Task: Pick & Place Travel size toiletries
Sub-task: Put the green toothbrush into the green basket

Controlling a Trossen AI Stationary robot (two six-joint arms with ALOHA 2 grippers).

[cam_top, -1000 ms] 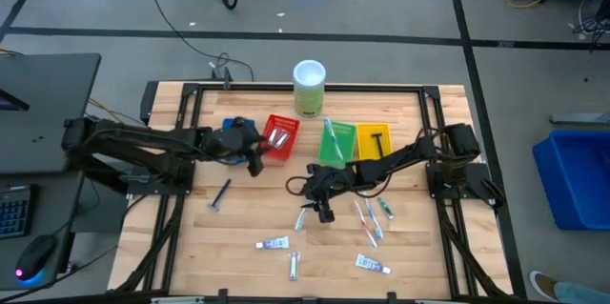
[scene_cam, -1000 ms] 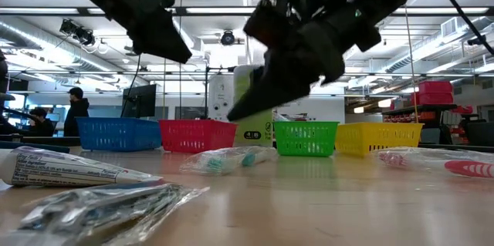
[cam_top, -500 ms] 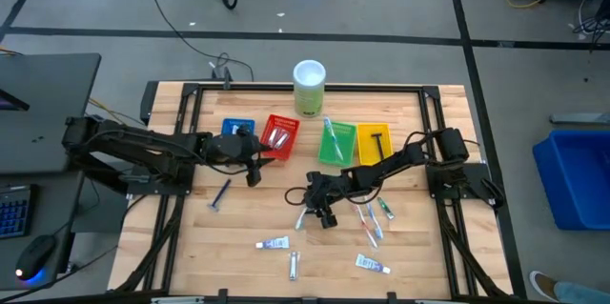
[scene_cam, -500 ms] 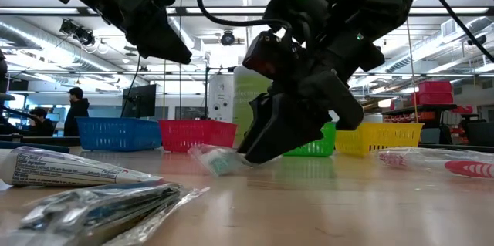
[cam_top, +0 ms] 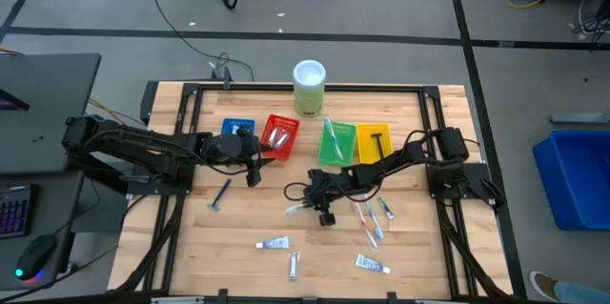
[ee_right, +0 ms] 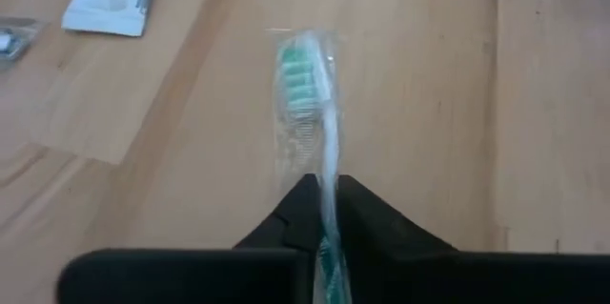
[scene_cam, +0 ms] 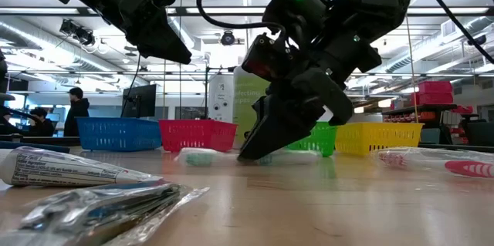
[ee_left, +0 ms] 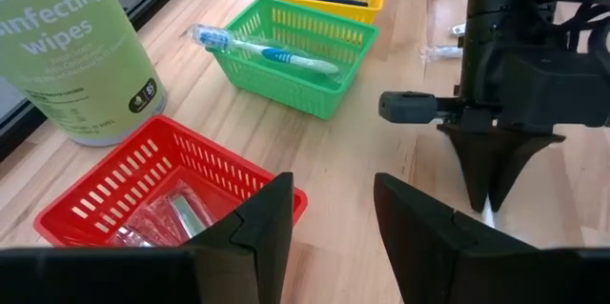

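Clear crinkled wrap covers the green-headed toothbrush (ee_right: pixel 310 128) that the right gripper (ee_right: pixel 324 211) has pinched near the middle, its two dark fingers closed to a narrow slit on the shaft. In the right wrist view the brush's long axis runs straight out ahead of the fingers, bristle end farthest from the claw. From above, the right gripper (cam_top: pixel 322 192) sits near the table's middle, and the brush (cam_top: pixel 297 207) pokes out from it toward the left arm's side. In the low view the wrapped head (scene_cam: pixel 197 156) looks to be at or just above the wood; whether it has lifted clear is hard to say from that angle.

The green tray (cam_top: pixel 336 142), which already holds a toothbrush, lies behind the claw, toward the far edge, so the likely carry calls for a lift and a swing back with the long brush turned to fit the tray's length.

The left gripper (ee_left: pixel 329 223) hangs with its fingers apart beside the red tray (ee_left: pixel 167 194), well away from the brush. Other toiletries, among them a white tube (cam_top: pixel 274 243), lie on the near part of the wooden table (cam_top: pixel 448 275).
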